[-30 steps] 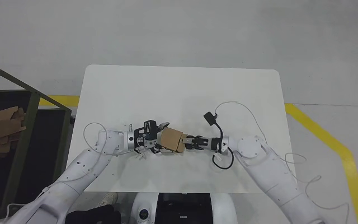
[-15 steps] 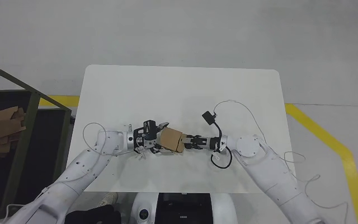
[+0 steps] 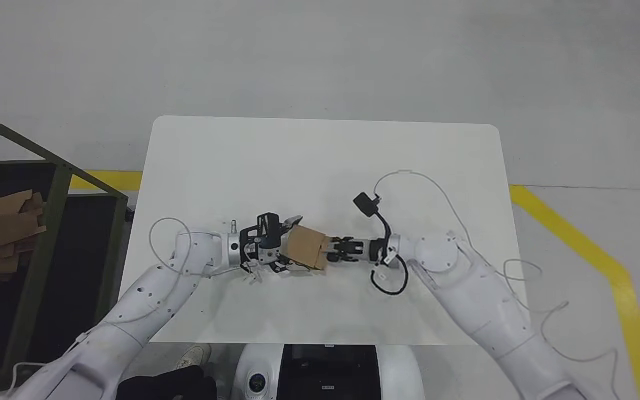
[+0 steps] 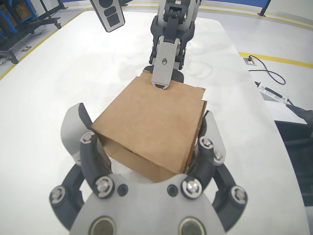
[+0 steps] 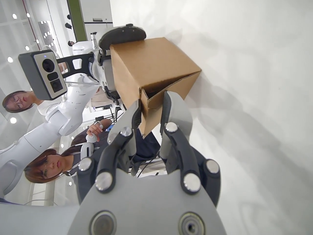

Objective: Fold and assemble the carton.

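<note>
A small brown carton (image 3: 307,248) lies on its side near the front of the white table (image 3: 320,160), held between both grippers. My left gripper (image 3: 277,249) is shut on one end of it. In the left wrist view the carton (image 4: 151,121) sits between the two fingers (image 4: 75,121), with its near end open. My right gripper (image 3: 335,250) is shut on the opposite end. In the right wrist view its fingertips (image 5: 168,99) pinch a flap edge of the carton (image 5: 149,67). That same gripper (image 4: 161,84) clamps the carton's far edge in the left wrist view.
A thin cable (image 3: 420,185) loops over the table beside the right arm. A dark rack (image 3: 60,230) with flat cardboard (image 3: 15,230) stands off the table's left edge. Bare table spreads behind the carton.
The right arm's wrist has turned and shifted slightly left, its camera and cable moving with it. The carton and the left gripper stay almost where they were.
</note>
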### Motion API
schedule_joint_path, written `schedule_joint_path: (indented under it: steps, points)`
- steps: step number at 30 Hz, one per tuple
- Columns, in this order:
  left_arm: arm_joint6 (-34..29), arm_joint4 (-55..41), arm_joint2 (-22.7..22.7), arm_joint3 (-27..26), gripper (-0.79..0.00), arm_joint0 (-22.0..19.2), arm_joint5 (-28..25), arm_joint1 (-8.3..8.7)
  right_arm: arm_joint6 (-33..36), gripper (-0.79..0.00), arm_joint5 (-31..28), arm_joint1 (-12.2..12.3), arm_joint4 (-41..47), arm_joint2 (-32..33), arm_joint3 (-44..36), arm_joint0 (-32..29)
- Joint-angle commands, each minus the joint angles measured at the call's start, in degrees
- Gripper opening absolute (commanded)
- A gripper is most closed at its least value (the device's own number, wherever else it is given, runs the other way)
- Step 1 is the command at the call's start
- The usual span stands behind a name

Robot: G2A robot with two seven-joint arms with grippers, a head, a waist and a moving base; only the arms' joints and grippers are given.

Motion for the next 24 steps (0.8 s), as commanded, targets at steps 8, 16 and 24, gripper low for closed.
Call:
schedule_joint_path:
  steps: [8,16,24]
  points:
    - [0.3,0.0,0.5,0.4,-0.409,-0.3,-0.2,-0.15,0.8,-0.576,4.2,-0.2,-1.7,-0.6,-2.4,1.0]
    - [0.5,0.3,0.5,0.9,-0.409,-0.4,-0.2,-0.12,1.1,-0.566,5.0,0.5,-2.3,1.4,-4.8,-0.8]
    - [0.5,0.3,0.3,1.0,-0.409,-0.1,-0.1,-0.01,1.3,-0.480,5.1,1.3,-2.4,3.5,-6.3,-3.4]
